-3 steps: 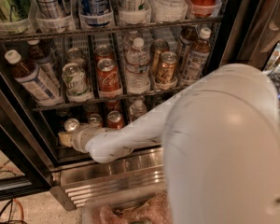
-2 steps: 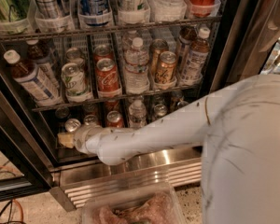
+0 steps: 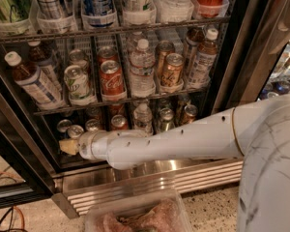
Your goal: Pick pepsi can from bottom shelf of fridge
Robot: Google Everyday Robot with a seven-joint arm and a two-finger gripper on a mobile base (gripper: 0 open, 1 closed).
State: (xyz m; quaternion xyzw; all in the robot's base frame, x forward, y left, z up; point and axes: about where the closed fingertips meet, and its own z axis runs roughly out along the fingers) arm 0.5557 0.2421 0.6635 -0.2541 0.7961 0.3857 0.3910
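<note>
The fridge (image 3: 232,57) stands open in the camera view, its bottom shelf (image 3: 128,111) a low dark wire rack with lanes. Silver-topped cans (image 3: 75,131) stand at its left end, then a red can (image 3: 118,122), a water bottle (image 3: 142,117) and a gold-brown can (image 3: 188,112). I see no blue pepsi can; my arm covers the lower part of the shelf. My gripper (image 3: 67,146) is inside the bottom shelf at its far left, just below the silver-topped cans. My white forearm (image 3: 174,141) stretches across the shelf front from the right.
The middle rack holds a red cola can (image 3: 111,79), a water bottle (image 3: 142,66), gold cans (image 3: 171,69) and tea bottles (image 3: 34,81). The ribbed steel base grille (image 3: 159,185) lies below my arm. A clear tub (image 3: 135,214) sits on the floor in front. The black door frame (image 3: 14,144) stands at left.
My arm has stretched out further, and its white shoulder housing has moved right and out of the middle. The gripper end stays at the left of the bottom shelf.
</note>
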